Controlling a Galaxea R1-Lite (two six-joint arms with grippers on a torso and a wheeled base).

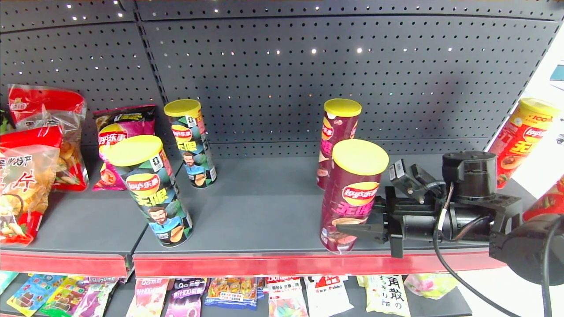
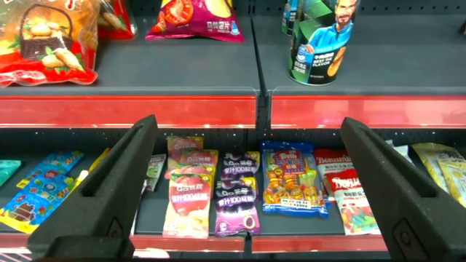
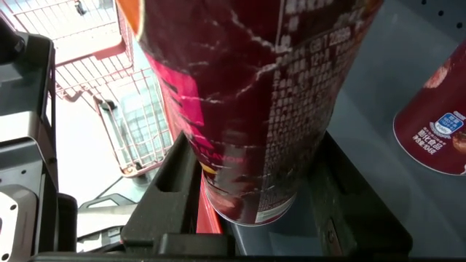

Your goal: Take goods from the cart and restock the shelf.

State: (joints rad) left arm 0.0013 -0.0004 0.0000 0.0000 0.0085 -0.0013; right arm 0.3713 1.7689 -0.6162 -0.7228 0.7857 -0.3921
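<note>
Maroon chip can [image 1: 354,193], yellow lid, upright, at the red front edge of the grey shelf [image 1: 264,207], matching second can [image 1: 338,132] upright just behind it, deeper on the shelf

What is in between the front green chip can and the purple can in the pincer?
Nothing: just bare grey shelf between the front green can and the purple can, as the head view shows.
</note>
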